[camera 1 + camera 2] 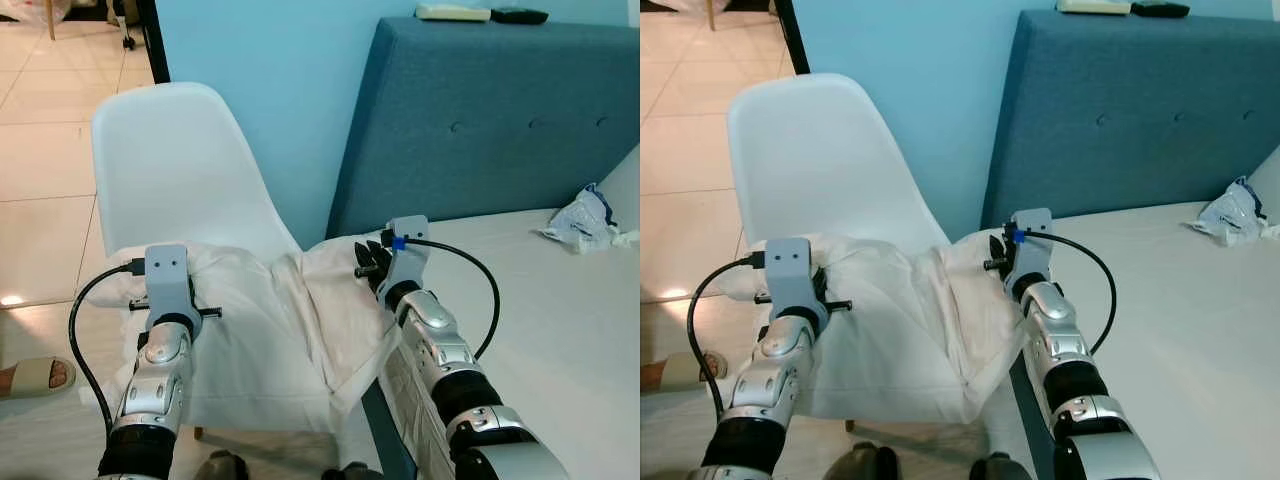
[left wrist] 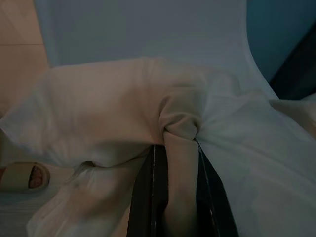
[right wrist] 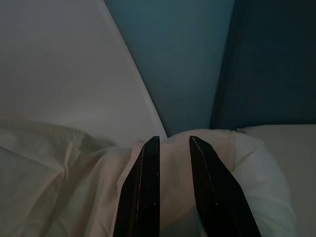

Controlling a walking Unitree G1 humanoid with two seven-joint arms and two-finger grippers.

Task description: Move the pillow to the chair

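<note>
Pillow (image 1: pixel 270 330): white, limp, creased; held up over the seat of the white chair (image 1: pixel 170 150), its 3 o'clock corner sagging over the gap toward the bed (image 1: pixel 560 320).

Handling, judged: light, soft, no stiffness; the cloth bunches and slides, so it folds between two holds. Best taken by a gathered fold at each end, not the flat face.

Left pincer (image 2: pixel 175 168): clamped on a bunched fold at the pillow's 9 o'clock end.

Right pincer (image 3: pixel 173 163): fingers narrowly apart, pillow cloth between them at the 3 o'clock end; a real grip cannot be told.

Containers: a crumpled plastic bag (image 1: pixel 585 222) on the bed at 3 o'clock, contents unreadable.
</note>
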